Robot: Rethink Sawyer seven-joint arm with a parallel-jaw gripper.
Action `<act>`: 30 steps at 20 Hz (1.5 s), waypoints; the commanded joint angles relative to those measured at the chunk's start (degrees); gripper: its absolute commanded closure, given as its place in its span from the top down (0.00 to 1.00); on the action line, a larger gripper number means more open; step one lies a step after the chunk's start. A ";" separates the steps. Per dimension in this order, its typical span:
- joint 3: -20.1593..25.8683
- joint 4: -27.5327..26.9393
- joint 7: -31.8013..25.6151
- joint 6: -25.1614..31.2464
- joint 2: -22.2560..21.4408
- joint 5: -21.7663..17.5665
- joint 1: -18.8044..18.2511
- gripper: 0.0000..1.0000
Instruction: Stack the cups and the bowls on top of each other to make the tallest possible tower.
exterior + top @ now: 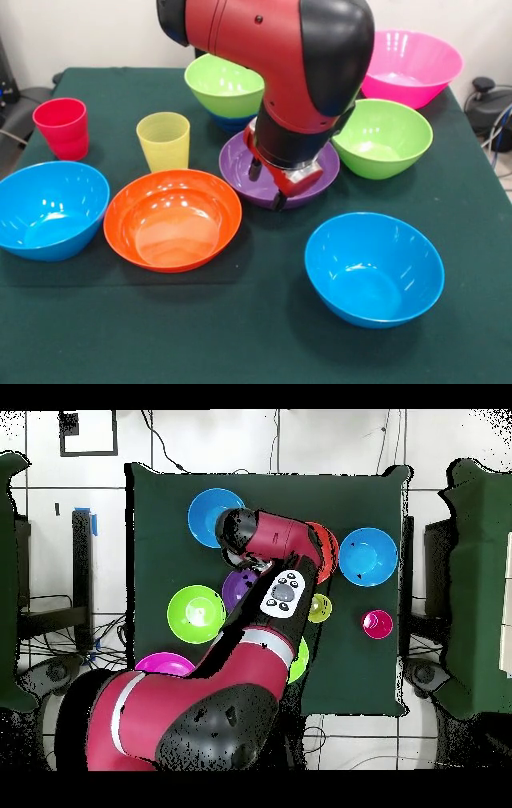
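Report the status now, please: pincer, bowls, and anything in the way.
Pincer low over purple bowl, open. One lime green bowl nested on dark blue bowl; others apart. Arm hides purple bowl's middle.
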 commanded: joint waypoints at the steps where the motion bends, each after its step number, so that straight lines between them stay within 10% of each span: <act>1: 2.06 -1.66 18.34 6.73 2.79 3.39 1.73 1.00; 13: 1.55 -4.33 19.73 8.14 4.84 4.96 1.48 1.00; 30: 3.40 -6.80 5.34 -3.49 6.67 -0.73 -2.68 1.00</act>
